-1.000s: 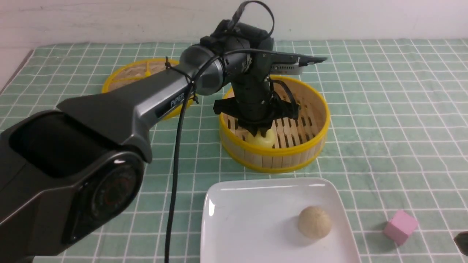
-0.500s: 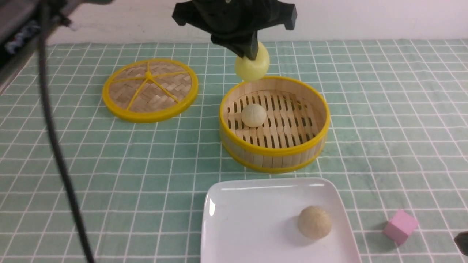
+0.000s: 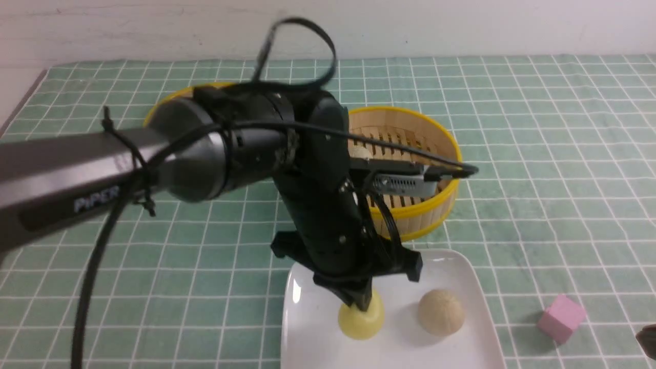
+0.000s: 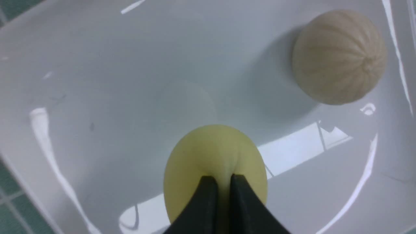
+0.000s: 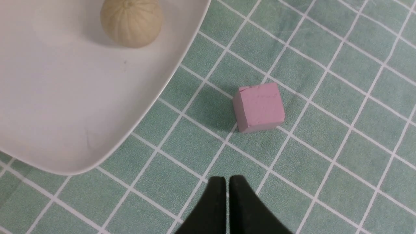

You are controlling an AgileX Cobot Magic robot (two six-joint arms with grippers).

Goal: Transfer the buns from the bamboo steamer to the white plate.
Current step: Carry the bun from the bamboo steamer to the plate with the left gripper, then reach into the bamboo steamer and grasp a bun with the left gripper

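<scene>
The left gripper (image 3: 363, 306) is closed to a narrow slit on the pale yellow bun (image 3: 361, 323), held nearer the white plate's (image 3: 307, 287) left edge; a cream bun (image 3: 441, 311) is seen nearer its right edge.

I'm watching my left arm (image 3: 66, 177) stretching in from the left side, its forearm lying nearly level. The wrist (image 3: 241, 148) is bending steeply, so the left gripper (image 3: 363, 306) is pointing straight down. Its two black fingers (image 4: 203, 208) are standing almost together, pinching the top of the pale yellow bun (image 3: 361, 323) between their tips. The right gripper (image 5: 226, 180) is hanging low at the near right, tips pointing down. Its fingers are sitting almost together with only a thin slit between them, gripping nothing.
</scene>
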